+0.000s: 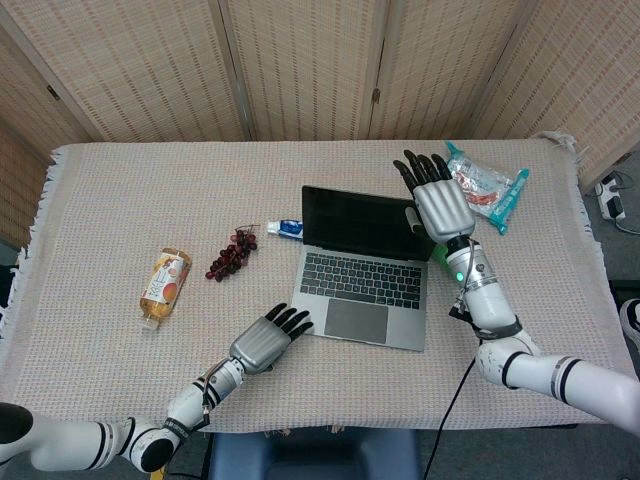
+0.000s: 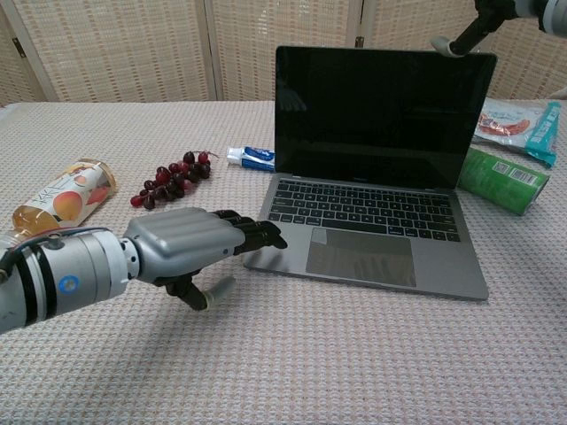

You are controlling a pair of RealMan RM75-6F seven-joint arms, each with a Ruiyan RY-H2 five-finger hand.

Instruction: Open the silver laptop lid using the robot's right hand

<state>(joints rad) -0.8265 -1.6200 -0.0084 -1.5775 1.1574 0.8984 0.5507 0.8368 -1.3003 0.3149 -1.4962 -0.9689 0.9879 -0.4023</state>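
From the head view, the silver laptop (image 1: 362,263) sat open mid-table, its screen upright. The right hand (image 1: 437,204) hung by the lid's top right corner, fingers spread, holding nothing. In the chest view, the left hand (image 2: 190,247) rested empty, fingers extended, at the laptop's front left corner.

The silver laptop (image 1: 362,270) stands open at centre, the right hand (image 1: 437,200) spread at its lid's two-o'clock corner, the left hand (image 1: 265,341) at seven o'clock, fingers extended.
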